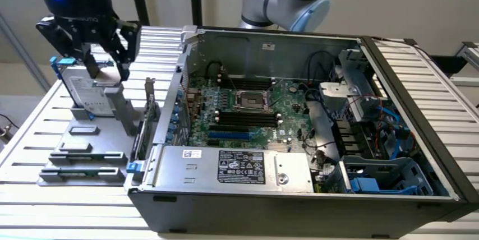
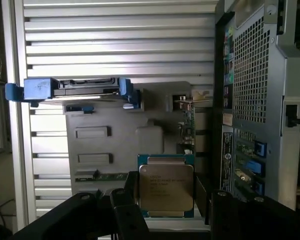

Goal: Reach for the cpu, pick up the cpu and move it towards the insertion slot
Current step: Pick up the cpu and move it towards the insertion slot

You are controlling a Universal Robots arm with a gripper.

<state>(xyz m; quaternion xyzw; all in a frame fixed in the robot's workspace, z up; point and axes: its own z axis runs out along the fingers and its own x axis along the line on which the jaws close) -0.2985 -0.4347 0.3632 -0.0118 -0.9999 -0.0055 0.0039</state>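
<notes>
While hanging above the grey fixture (image 1: 93,139) beside the open computer case (image 1: 299,195), hand (image 1: 105,72) poised with fingers partly closed, gripping the cpu; insertion slot (image 1: 248,101) inside the case, well apart from the fixture. Through the wrist view, cpu (image 2: 166,186) held above the fixture (image 2: 120,135), gripped between the fingers (image 2: 127,210).
</notes>
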